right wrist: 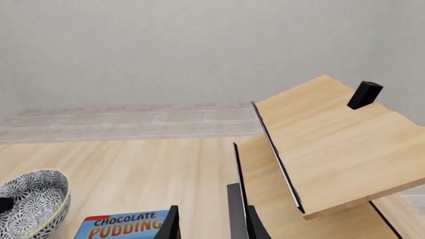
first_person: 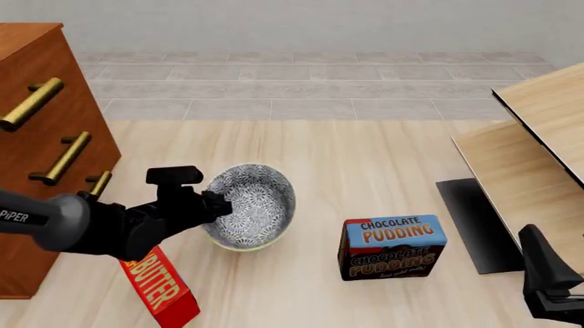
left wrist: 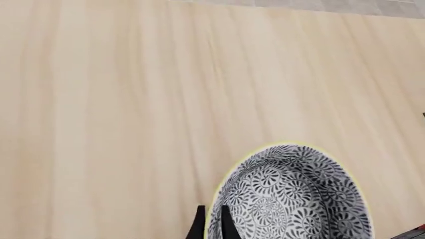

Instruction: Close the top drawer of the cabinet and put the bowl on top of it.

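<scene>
The blue-and-white bowl point(first_person: 256, 205) with a yellowish rim is tipped slightly, just right of the reddish-brown cabinet point(first_person: 41, 205). My left gripper point(first_person: 217, 203) is shut on the bowl's near-left rim. In the left wrist view its fingers point(left wrist: 226, 224) straddle the rim of the bowl point(left wrist: 292, 199). The top drawer point(first_person: 27, 68) looks flush with the two drawer fronts below it. My right gripper point(right wrist: 204, 199) hangs open and empty at the front right, and one of its fingers point(first_person: 543, 266) shows in the front view.
A chocolate pudding box point(first_person: 392, 246) stands right of the bowl. A red butter box point(first_person: 160, 287) lies under my left arm. Pale light-wood furniture point(first_person: 538, 150) with a dark base fills the right side.
</scene>
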